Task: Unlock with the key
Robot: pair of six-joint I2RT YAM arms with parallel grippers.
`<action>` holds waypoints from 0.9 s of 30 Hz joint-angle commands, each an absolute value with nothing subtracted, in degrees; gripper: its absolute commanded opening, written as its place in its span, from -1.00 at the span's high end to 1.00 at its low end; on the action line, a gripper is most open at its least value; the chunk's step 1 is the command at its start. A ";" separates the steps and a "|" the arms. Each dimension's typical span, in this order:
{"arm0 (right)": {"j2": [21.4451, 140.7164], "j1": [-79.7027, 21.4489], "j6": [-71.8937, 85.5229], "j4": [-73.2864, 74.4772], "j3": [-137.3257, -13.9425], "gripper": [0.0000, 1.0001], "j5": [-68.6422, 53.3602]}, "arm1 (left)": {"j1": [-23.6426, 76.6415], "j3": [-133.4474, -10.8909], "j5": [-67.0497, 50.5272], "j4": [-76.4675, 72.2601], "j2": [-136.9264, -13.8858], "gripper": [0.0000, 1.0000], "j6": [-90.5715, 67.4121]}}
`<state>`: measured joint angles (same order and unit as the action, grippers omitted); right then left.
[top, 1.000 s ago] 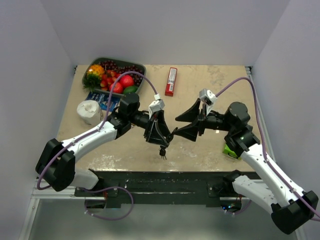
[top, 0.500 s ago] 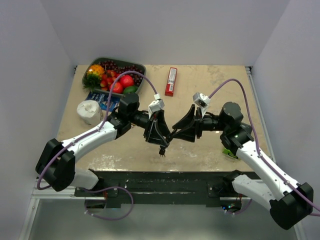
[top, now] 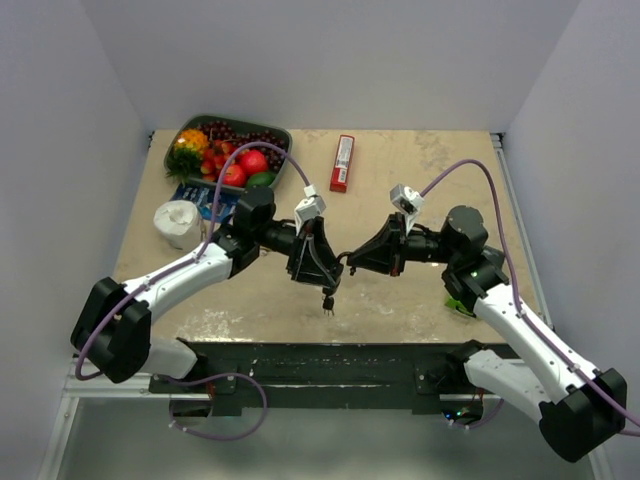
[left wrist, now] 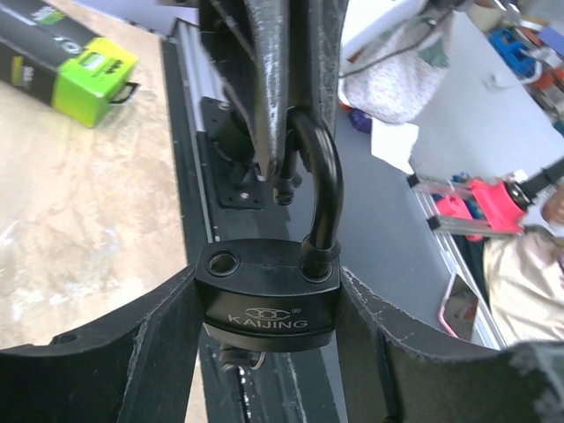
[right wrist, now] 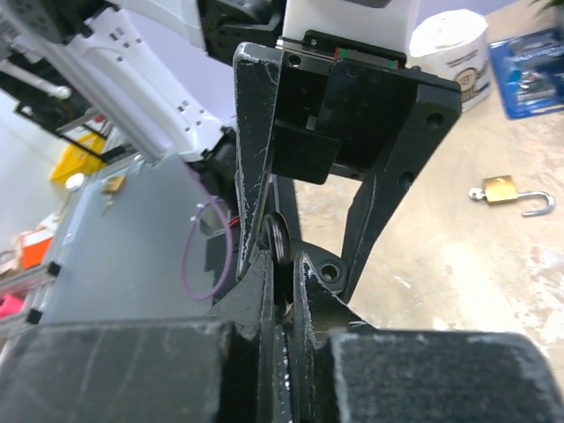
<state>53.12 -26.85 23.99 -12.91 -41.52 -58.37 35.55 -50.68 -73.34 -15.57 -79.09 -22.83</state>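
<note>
The black KAIJING padlock (left wrist: pixel 269 304) is clamped by its body between the fingers of the left gripper (top: pixel 322 270), and one leg of its shackle (left wrist: pixel 322 189) is seen lifted out of its hole. The shackle's bend is pinched between the narrow jaws of the right gripper (right wrist: pixel 280 257). The key (top: pixel 327 300) is seen hanging from the padlock's underside, just below the left jaws.

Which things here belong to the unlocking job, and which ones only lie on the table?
Job: black padlock; key hanging under it; left gripper holding its body; right gripper on the shackle.
Lying about: fruit tray; red packet; white roll; blue packet; green box; brass padlock.
</note>
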 commanded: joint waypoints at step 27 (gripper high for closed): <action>68.56 -37.53 27.51 -4.31 -47.20 1.00 -17.40 | 39.20 -58.80 -10.19 8.17 -79.72 1.00 -13.97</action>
